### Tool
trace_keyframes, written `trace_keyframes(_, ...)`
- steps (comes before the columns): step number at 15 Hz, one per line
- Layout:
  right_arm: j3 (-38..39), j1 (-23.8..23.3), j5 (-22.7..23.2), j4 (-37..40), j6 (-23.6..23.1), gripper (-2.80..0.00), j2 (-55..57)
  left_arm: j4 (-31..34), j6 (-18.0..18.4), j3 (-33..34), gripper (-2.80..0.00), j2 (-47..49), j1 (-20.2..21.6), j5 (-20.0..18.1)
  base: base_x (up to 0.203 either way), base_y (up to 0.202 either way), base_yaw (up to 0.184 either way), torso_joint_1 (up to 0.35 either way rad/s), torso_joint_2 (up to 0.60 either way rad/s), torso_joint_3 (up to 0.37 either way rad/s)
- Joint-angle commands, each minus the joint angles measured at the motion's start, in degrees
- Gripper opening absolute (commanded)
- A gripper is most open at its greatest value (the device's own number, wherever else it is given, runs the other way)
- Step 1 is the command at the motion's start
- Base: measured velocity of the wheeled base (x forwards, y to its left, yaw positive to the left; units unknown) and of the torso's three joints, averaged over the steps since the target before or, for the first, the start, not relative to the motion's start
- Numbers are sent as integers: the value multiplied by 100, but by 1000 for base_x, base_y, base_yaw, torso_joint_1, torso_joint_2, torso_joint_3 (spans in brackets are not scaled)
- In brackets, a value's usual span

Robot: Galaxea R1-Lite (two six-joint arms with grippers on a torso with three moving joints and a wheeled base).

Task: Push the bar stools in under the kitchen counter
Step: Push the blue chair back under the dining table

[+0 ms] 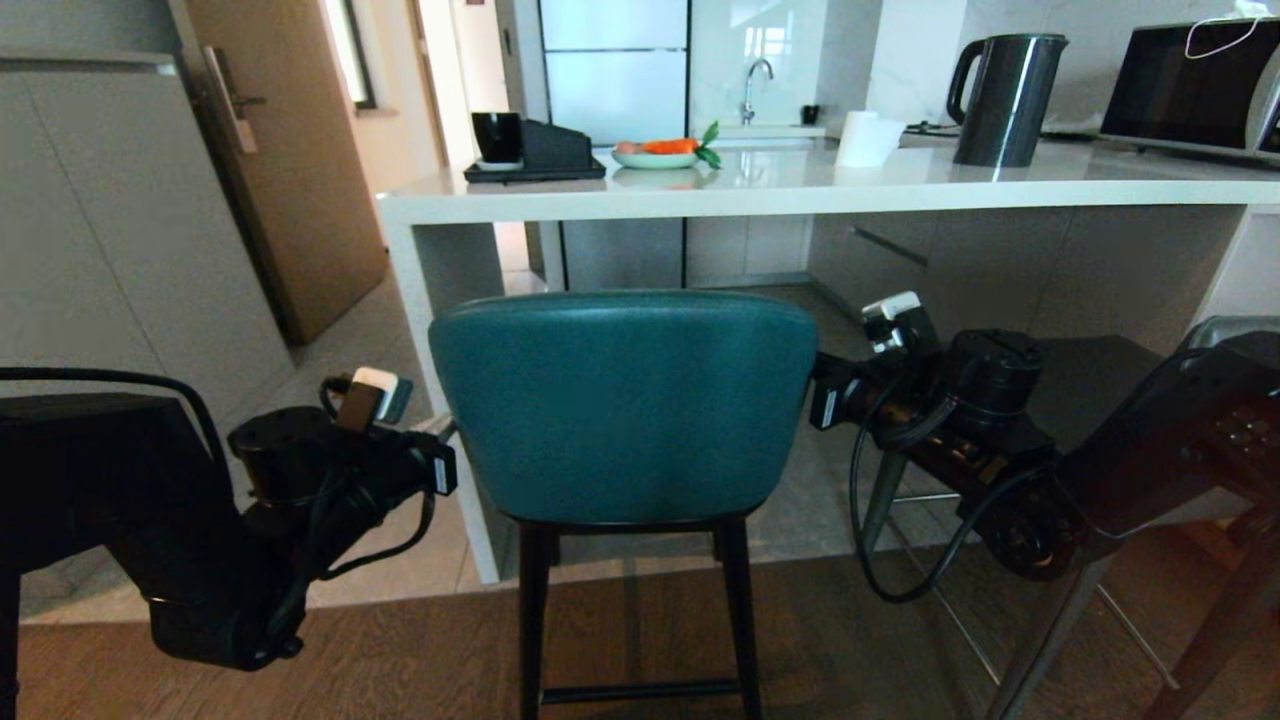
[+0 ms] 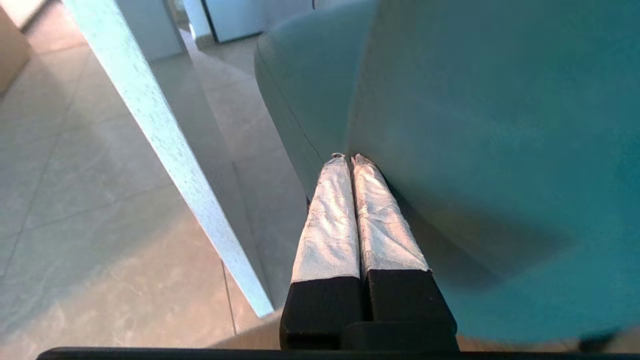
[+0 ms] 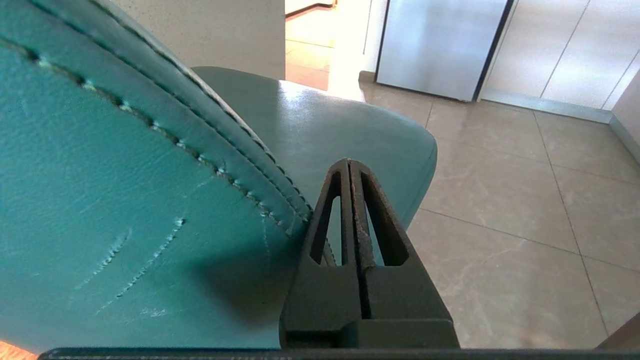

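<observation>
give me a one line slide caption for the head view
Both shut grippers, left gripper and right gripper, flank the rounded back of the teal leather bar stool facing the glossy white stone kitchen counter.

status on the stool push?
Left gripper and right gripper shut, flanking teal leather stool's rounded back. Stool short of white stone counter. Nothing seen blocking.

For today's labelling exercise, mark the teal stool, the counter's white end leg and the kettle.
teal stool [image 1: 622, 405], head view, middle of the backrest.
counter's white end leg [image 2: 165, 145], left wrist view, its speckled front edge.
kettle [image 1: 1005, 100], head view, its dark body.
</observation>
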Motion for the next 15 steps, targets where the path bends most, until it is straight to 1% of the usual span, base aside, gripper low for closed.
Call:
trace_keyframes(1,-17,0,15,-47,-6,-280,5,-52,0,-176,-280,80,4,7,0,0,0,0,0,0)
trace_keyframes(4,-48,-2,15,-47,-6,-280,27,-38,0,-322,-280,137,4,2,166,0,1,-3,5,2)
trace_keyframes(12,-73,-2,15,-38,-15,-280,44,-58,0,-322,-280,114,4,-2,187,0,2,2,4,2)
trace_keyframes(15,-250,-2,15,23,-15,-280,74,-69,9,-357,-280,111,-4,-2,188,0,3,1,3,2)
